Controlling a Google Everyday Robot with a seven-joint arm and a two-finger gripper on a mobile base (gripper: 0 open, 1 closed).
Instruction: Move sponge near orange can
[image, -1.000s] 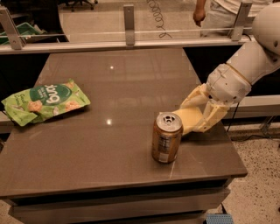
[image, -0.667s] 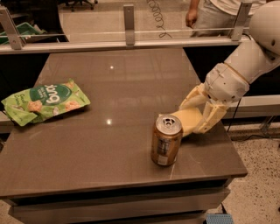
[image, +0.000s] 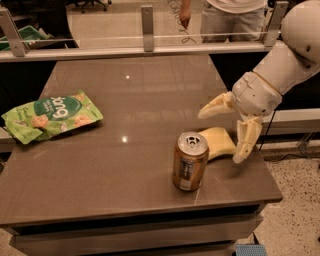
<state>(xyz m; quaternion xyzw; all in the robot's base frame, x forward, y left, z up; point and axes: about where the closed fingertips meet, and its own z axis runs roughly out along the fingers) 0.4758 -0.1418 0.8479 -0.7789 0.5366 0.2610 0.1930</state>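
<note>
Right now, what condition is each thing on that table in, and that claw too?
gripper: open, fingers spread either side of the sponge, over the table's right side.
sponge: lying on the table, not gripped, just behind and right of the can.
orange can: standing upright near the front edge.
green snack bag: lying flat at the left side.

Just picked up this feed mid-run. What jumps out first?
The white arm comes in from the right with its gripper open, fingers spread around the sponge, which lies flat on the table near the front right corner. The orange can stands upright close beside the sponge, on its left. A green snack bag lies apart at the table's left edge.
</note>
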